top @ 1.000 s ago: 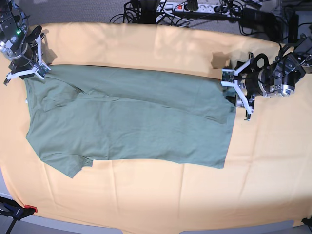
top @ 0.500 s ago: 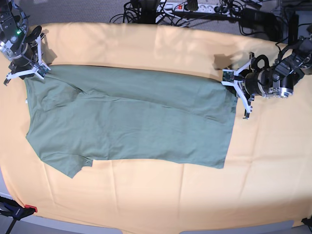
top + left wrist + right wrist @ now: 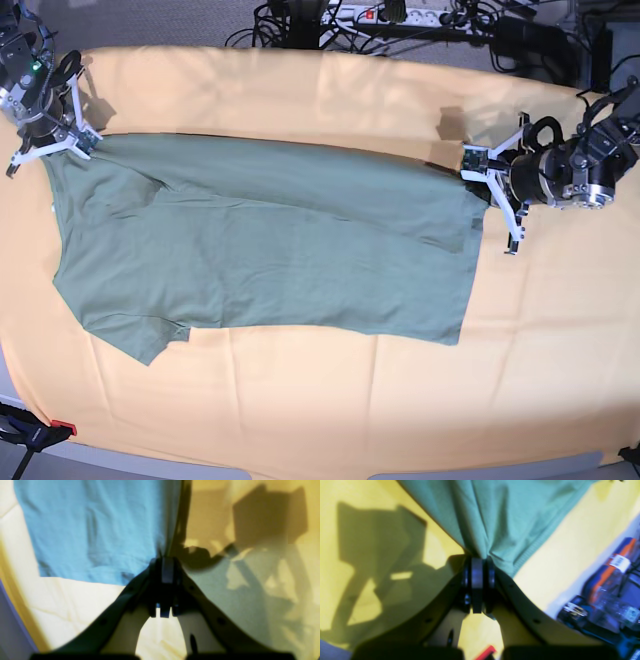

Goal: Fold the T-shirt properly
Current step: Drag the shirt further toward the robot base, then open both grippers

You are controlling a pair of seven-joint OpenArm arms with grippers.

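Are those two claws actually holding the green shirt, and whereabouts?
Yes. The right tool pinches the T-shirt at its far corner on the sleeve end; the left tool pinches the far corner at the opposite end.

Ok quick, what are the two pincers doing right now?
Left pincer: closed, pinching the T-shirt at its edge.
Right pincer: closed, pinching a bunch of the T-shirt.

left gripper: white forked fingers, small green board at one tip, black-and-silver round wrist housing | right gripper: white fingers, black body, green light lit, upper left of frame | wrist views: dark flat pads, small screw holes along the fingers
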